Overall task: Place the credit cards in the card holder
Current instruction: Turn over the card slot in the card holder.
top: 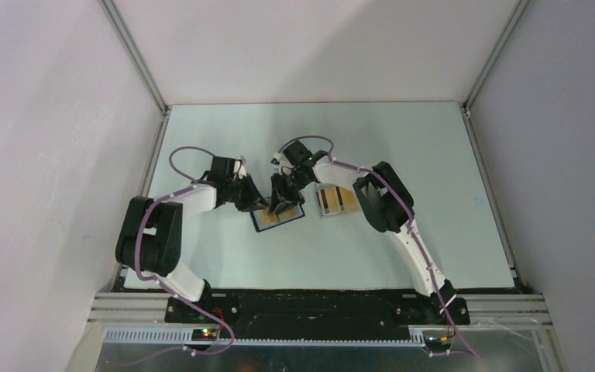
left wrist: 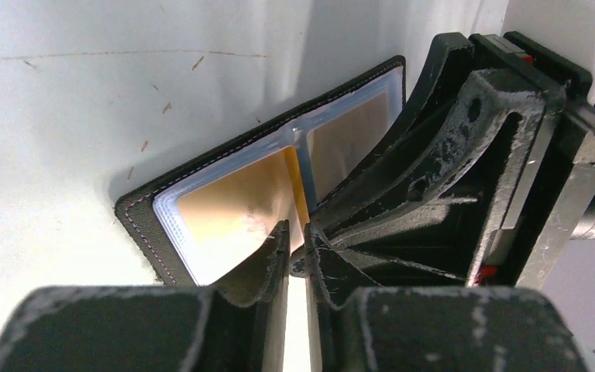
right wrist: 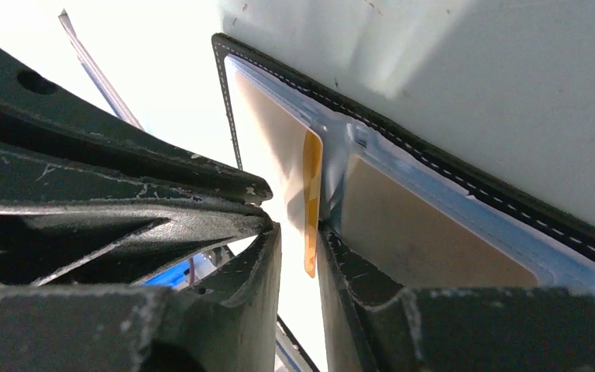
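Closest to me, the black mounting rail (top: 310, 304) lines the near edge of the pale worktop (top: 410, 139). At its middle the card holder (top: 267, 223) lies open, clear sleeves up. The left pincer (left wrist: 298, 236) and right pincer (right wrist: 298, 232) crowd its fold tip to tip, each showing only a slit between its fingers. An orange card (right wrist: 312, 194) stands edge-on there; whether either grips it I cannot tell. Two striped cards (top: 335, 200) lie just right, partly under the right arm. The worktop stretches wide toward the far and right edges, between plain grey walls (top: 46, 116).
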Motion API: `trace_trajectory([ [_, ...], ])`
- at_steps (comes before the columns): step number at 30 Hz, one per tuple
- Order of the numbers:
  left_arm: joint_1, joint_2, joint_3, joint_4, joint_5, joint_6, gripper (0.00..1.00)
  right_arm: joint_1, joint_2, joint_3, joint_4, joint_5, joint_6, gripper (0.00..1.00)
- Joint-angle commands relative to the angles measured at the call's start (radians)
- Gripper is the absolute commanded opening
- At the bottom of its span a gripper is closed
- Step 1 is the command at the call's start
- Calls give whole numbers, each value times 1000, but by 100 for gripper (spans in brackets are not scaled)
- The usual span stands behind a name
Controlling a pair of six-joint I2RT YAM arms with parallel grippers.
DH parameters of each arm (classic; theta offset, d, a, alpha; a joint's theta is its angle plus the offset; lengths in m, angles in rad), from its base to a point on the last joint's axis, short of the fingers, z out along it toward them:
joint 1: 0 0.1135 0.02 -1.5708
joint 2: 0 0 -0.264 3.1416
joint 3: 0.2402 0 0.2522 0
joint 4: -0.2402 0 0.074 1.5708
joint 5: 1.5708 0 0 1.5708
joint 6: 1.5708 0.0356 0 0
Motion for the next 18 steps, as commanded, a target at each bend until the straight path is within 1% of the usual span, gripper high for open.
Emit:
trace_trajectory([
  [1,12,-19,-39,88,63,-43,17,-17,-65,-50,45,-14,31,29],
  [3,27,-62,-57,72,30,-34,17,-19,-86,-61,34,13,22,36],
  [4,36,-74,-65,64,3,-27,17,-17,-93,-62,26,40,3,44],
  [5,40,-99,-69,49,-11,-16,18,-13,-108,-61,10,53,-6,47],
  [6,50,-110,-76,42,-30,-11,18,-11,-116,-63,4,73,-24,54],
  [7,55,-124,-79,28,-33,-2,19,-7,-130,-63,-5,82,-32,59],
  [9,66,-132,-78,-14,-51,18,21,-4,-145,-64,-16,101,-43,61],
  [11,71,-139,-73,-62,-104,49,24,-1,-153,-62,-27,113,-48,62],
  [13,76,-142,-74,-86,-125,64,28,1,-159,-58,-37,120,-49,62],
  [15,77,-129,-73,-89,-112,65,30,2,-163,-60,-44,122,-49,62],
  [18,74,-95,-58,-85,-87,67,31,2,-180,-82,-40,125,-45,64],
])
